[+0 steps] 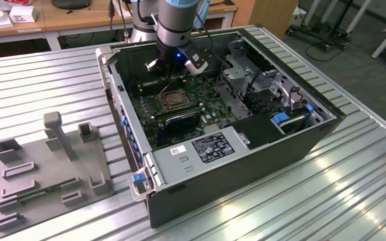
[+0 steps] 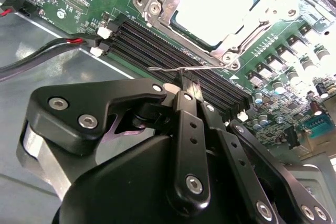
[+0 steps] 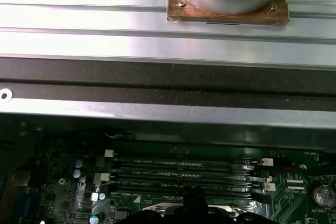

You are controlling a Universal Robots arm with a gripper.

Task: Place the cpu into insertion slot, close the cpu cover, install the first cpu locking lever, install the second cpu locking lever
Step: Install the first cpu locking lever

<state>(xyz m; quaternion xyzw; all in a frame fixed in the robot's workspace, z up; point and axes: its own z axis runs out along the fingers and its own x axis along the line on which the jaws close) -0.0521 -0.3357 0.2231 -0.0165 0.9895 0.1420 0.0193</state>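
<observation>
Tool (image 2: pixel 188 85) was clenched, tips against a thin locking lever (image 2: pixel 163 68) over the memory slots (image 2: pixel 152 40). Beyond, the cpu (image 2: pixel 215 3) lay under the closed cpu cover (image 2: pixel 164 4). Lever installation appeared in hand; latching would likely demand a steady press. The case label (image 1: pixel 213 147) went unread.

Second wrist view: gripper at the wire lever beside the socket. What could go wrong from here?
1. The gripper pinches the thin locking lever with its fingertips alone; the wire may slip out and spring back.
2. The tips sit just above the black memory slots; pushing down could strike them.
3. If the lever misses its catch, the cpu cover over the cpu may stay unclamped.
</observation>
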